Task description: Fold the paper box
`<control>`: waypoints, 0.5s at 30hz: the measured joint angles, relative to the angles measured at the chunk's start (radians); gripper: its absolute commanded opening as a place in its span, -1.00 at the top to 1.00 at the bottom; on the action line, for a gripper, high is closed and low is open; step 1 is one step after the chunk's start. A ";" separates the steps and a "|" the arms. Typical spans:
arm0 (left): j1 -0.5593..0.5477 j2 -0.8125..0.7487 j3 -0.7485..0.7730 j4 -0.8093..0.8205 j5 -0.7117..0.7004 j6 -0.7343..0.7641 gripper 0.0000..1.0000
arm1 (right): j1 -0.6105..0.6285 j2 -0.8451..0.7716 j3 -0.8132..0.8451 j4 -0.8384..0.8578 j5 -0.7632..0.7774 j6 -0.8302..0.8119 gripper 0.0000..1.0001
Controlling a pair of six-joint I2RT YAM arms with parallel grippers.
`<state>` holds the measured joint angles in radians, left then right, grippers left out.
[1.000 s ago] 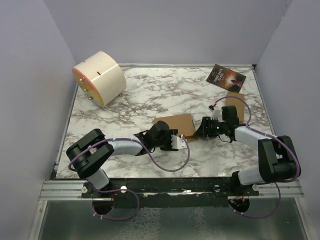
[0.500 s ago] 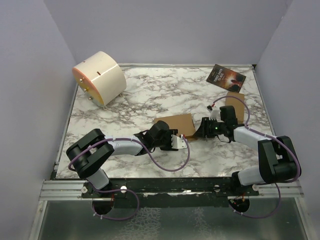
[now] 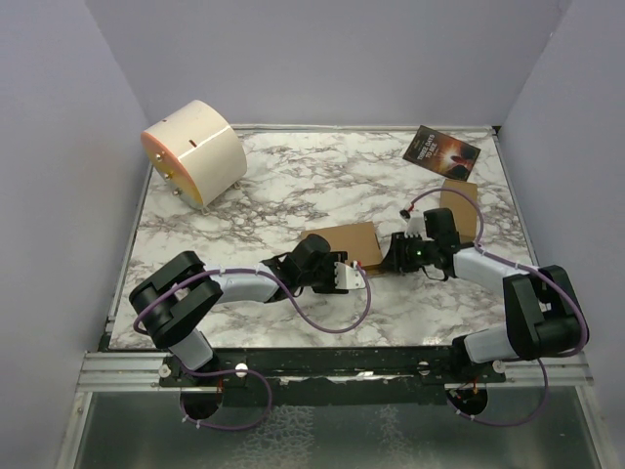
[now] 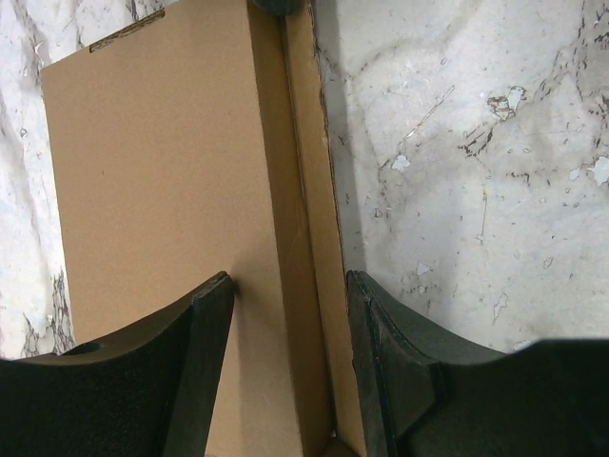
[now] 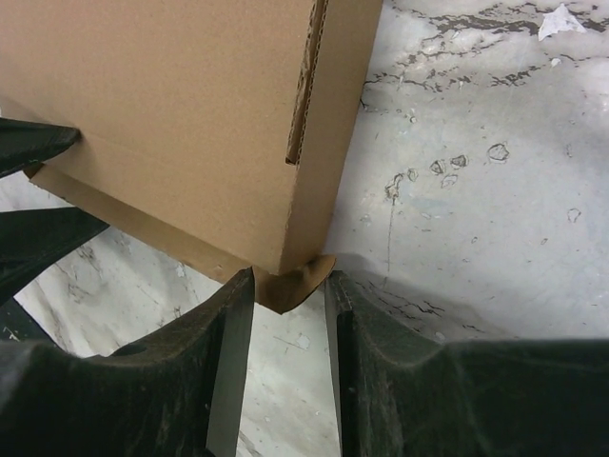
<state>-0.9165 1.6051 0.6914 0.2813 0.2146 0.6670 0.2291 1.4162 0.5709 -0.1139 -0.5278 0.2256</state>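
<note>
The paper box lies mid-table as a flat brown rectangular box. My left gripper is at its near right edge. In the left wrist view it is open, with one finger over the box top and the other finger outside the side flap. My right gripper is at the box's right corner. In the right wrist view it is narrowly open, and a small rounded tab under the box corner sits between the fingertips.
A smaller brown cardboard box stands behind the right arm. A dark printed booklet lies at the back right. A cream cylinder sits at the back left. Purple walls enclose the marble table.
My right wrist has edged slightly left toward the box corner. The left arm and the box have hardly moved.
</note>
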 measured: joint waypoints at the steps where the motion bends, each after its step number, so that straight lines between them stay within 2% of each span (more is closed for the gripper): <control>1: 0.000 0.000 0.000 -0.001 0.002 0.000 -0.05 | 0.004 -0.001 0.000 -0.001 0.004 -0.002 0.30; 15: 0.006 0.002 0.004 -0.007 0.014 -0.003 -0.06 | 0.046 -0.033 0.000 -0.029 0.075 -0.021 0.44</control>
<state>-0.9108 1.6070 0.6956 0.2745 0.2287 0.6640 0.2752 1.3834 0.5709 -0.1425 -0.4526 0.2043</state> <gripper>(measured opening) 0.531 0.289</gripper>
